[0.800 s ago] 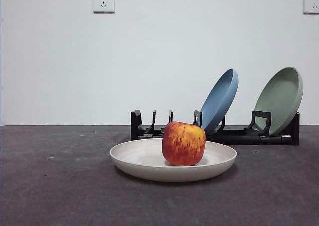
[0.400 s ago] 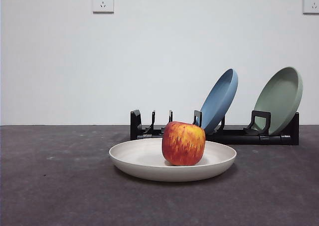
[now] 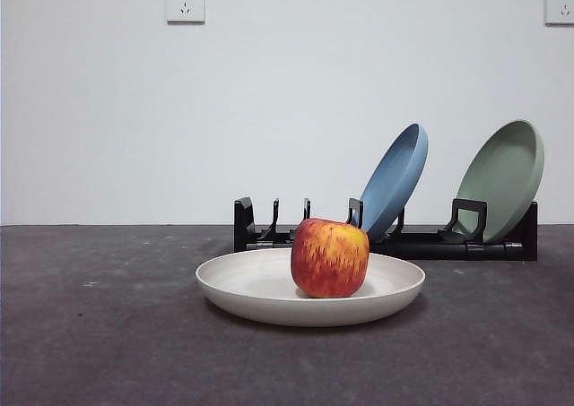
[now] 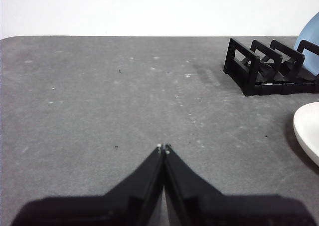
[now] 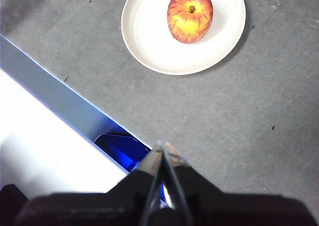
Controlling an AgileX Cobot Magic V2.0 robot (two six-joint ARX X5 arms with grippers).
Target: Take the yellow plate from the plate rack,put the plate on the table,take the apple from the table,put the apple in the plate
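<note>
Change since earlier frames: none observed; plates, apple and rack stayed as they were.
Left gripper (image 4: 163, 147): jaws closed together, empty, low over bare table (image 4: 99, 96), well apart from the plate rack (image 4: 264, 69).
Right gripper (image 5: 162, 146): jaws pressed together, holding nothing, high above the table near its edge.
Apple (image 3: 330, 257): resting upright in the yellow plate (image 3: 260, 289).
Yellow plate: flat on the table, just before the rack.
Rack: blue plate (image 3: 395, 180) and green plate (image 3: 507, 177) leaning in slots.

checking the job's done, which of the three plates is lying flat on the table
The yellow plate, pale cream, lies flat on the table holding the apple. The blue plate and green plate lean in the plate rack.
</note>
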